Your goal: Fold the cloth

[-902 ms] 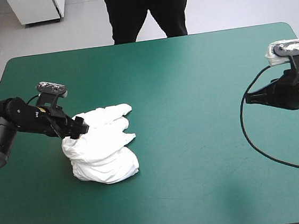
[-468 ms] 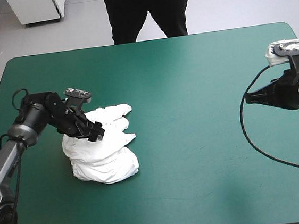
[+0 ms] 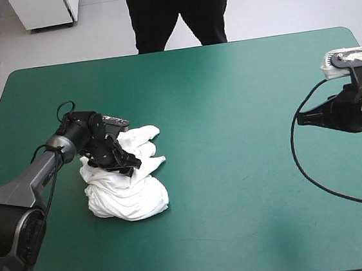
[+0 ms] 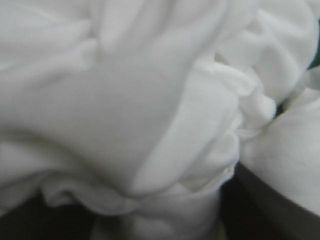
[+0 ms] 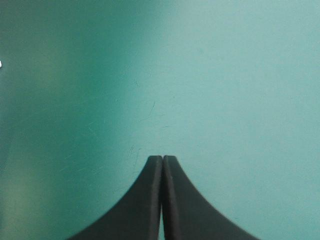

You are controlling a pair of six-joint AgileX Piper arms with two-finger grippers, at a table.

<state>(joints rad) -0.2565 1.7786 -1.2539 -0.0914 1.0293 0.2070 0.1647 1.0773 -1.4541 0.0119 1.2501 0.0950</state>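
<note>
1. While the T-shirt (image 3: pixel 132 195) lies as a crumpled white heap left of centre in the high view, on the teal-green table (image 3: pixel 228 91), nothing about it is folded or even spread flat.
2. The left gripper (image 3: pixel 124 162) sits on the upper part of the heap, touching the cloth. Its arm comes in from the lower left of the frame.
3. In the left wrist view white folds fill nearly everything. The jaws read as apart, with dark bases out to either side and a bunch of cloth between them, not clamped on it.
4. The right gripper (image 3: pixel 302 118) is at the right edge of the frame at mid-height, well apart from the T-shirt and over bare table. Its jaws are together in one pointed arch and hold nothing.
5. Step in hand, my read: the first grab. The left arm is pushed into the heap to get a hold so the T-shirt can be pulled open. The task is barely begun, since flattening has to come before any fold.
6. The next move calls for the left jaws to come together on a thin layer or an edge, not a thick wad, and then a lift or drag to unbunch the heap.
7. I cannot tell which part of the garment is under the gripper, as no collar or hem is clear in either view.
8. The right arm would likely need to cross toward the heap to take a second point.
9. Risk: pinching several layers would bring up the whole lump instead of opening it.
</note>
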